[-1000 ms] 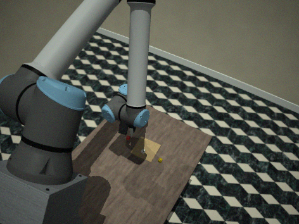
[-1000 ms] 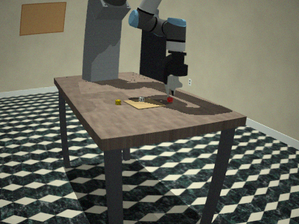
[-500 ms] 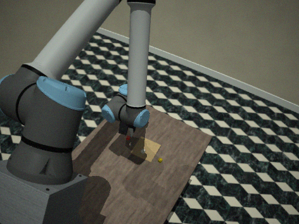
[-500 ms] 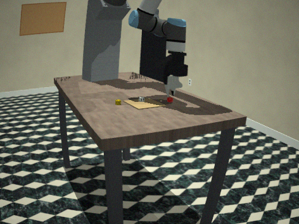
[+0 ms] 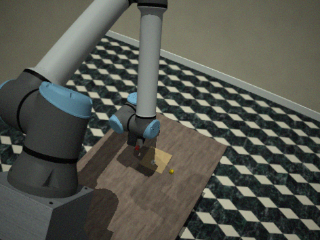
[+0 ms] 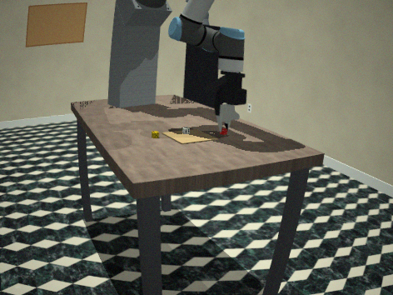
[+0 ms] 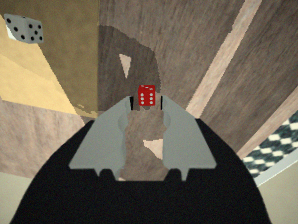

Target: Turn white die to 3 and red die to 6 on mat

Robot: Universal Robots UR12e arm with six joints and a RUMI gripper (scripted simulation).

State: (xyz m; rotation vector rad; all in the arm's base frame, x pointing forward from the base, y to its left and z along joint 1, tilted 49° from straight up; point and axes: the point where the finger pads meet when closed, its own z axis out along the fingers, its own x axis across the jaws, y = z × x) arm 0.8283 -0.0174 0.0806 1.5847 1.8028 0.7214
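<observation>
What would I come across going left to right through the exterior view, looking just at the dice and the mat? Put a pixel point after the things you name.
Yellow die (image 5: 171, 171) (image 6: 155, 134), then the tan mat (image 5: 165, 157) (image 6: 185, 138), then the red die (image 5: 137, 148) (image 6: 224, 132) (image 7: 146, 95).

In the exterior view, a mat (image 5: 165, 156) (image 6: 187, 137) (image 7: 50, 75) is placed on the table (image 5: 203, 149) (image 6: 125, 154) (image 7: 30, 135), with one die (image 5: 153, 162) (image 6: 186, 130) (image 7: 25, 29) set on its rear part. A second die (image 5: 171, 171) (image 6: 155, 134) is seated off the mat, near its left side. To the right, a third die (image 5: 137, 148) (image 6: 224, 132) (image 7: 146, 95) is found outside the mat, below the gripper (image 5: 138, 146) (image 6: 224, 128) (image 7: 147, 97). The robot's stand (image 5: 34, 217) (image 6: 133, 67) is positioned behind all three. A board (image 6: 56, 25) is mounted on the wall (image 6: 291, 62), at the upper left.
</observation>
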